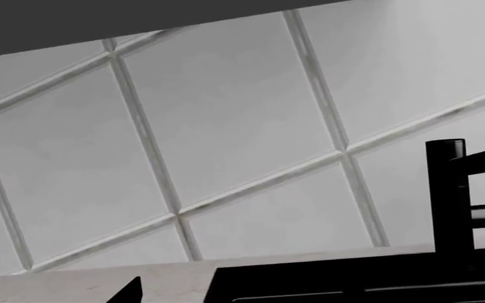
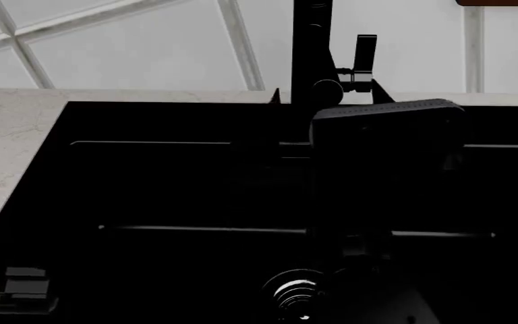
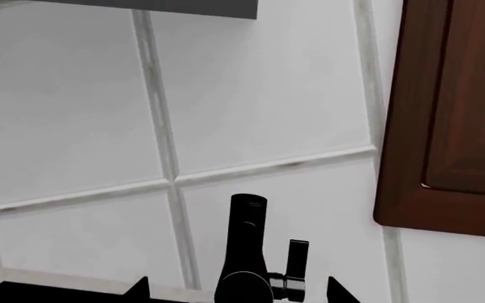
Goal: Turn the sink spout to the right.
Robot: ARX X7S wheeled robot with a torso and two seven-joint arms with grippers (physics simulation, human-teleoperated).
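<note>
The right claw, bulky, black and ribbed, hangs over the black rectangular sink's back edge, just before the slim matte-black spout, apparently lining up; its grip cannot be told.

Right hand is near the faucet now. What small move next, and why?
Probably ease the right hand forward toward the sink spout. The right wrist view shows the column ahead between the fingertips, apparently not yet touched.

white tile wall – brown wood cabinet rt, marble ctr
</note>
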